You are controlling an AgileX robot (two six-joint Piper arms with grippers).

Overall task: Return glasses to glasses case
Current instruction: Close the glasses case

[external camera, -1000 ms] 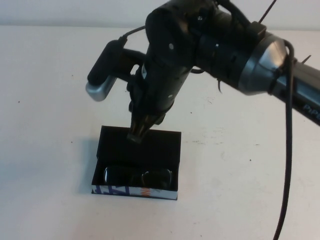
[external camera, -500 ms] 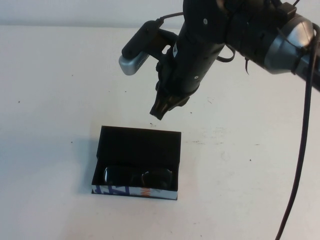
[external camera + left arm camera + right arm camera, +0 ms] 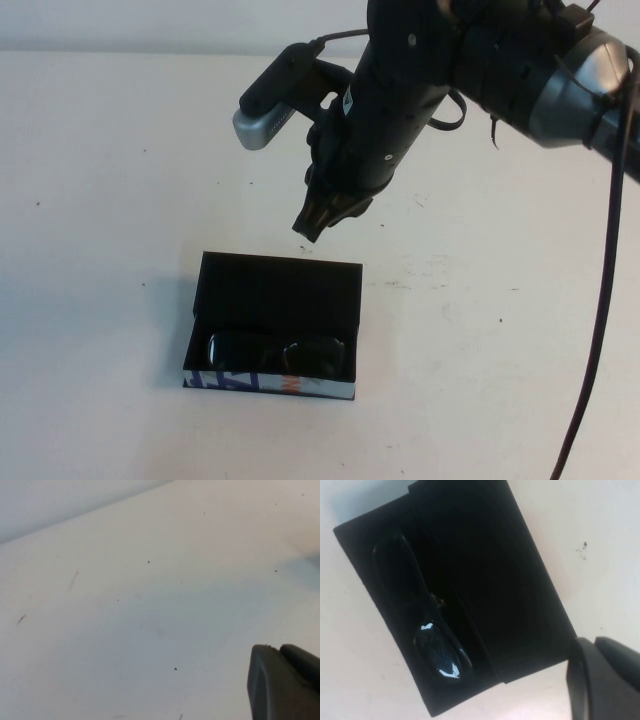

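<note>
The black glasses case (image 3: pixel 275 300) lies open on the white table, its flat lid folded back away from me and blue, white and orange print on its near side. The dark glasses (image 3: pixel 277 354) lie inside it along the near wall; they also show in the right wrist view (image 3: pixel 427 625) inside the case (image 3: pixel 485 580). My right gripper (image 3: pixel 314 222) hangs shut and empty above the table just beyond the lid's far edge; it also shows in the right wrist view (image 3: pixel 592 647). My left gripper (image 3: pixel 277 652) is shut, empty, over bare table, out of the high view.
The white table (image 3: pixel 110 200) has small dark specks. The right arm's black cable (image 3: pixel 605 300) hangs down at the right side.
My right gripper has moved level away from above the case's lid, then shifted very slightly left. The case and glasses have not moved.
</note>
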